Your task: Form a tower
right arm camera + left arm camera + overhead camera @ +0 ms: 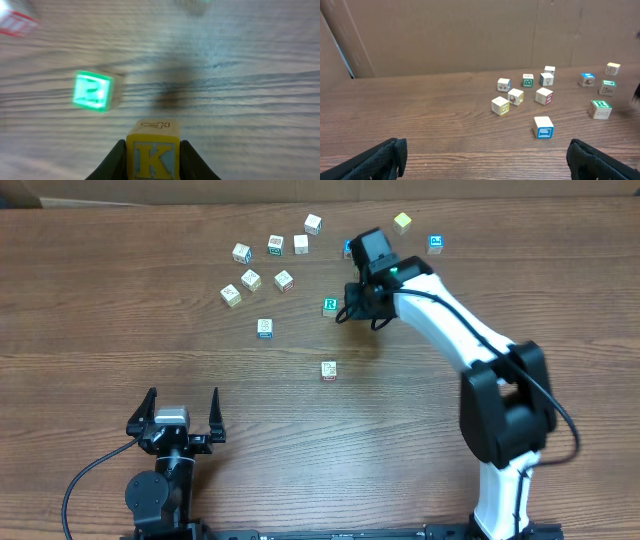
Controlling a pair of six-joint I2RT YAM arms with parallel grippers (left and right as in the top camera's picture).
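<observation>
Right wrist view: a yellow-bordered K cube [152, 159] is seen clamped between the fingers of the right gripper [152, 148] over the wooden table [100, 330], and the green R cube [92, 91] (a single cube, standing on the wood) is set nearby.

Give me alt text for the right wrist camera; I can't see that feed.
The right claw is shut on a wooden cube with a yellow K. Beyond it on the table, to the left, sits a blurred cube with a green letter; a red-marked cube shows at the top left corner.
</observation>
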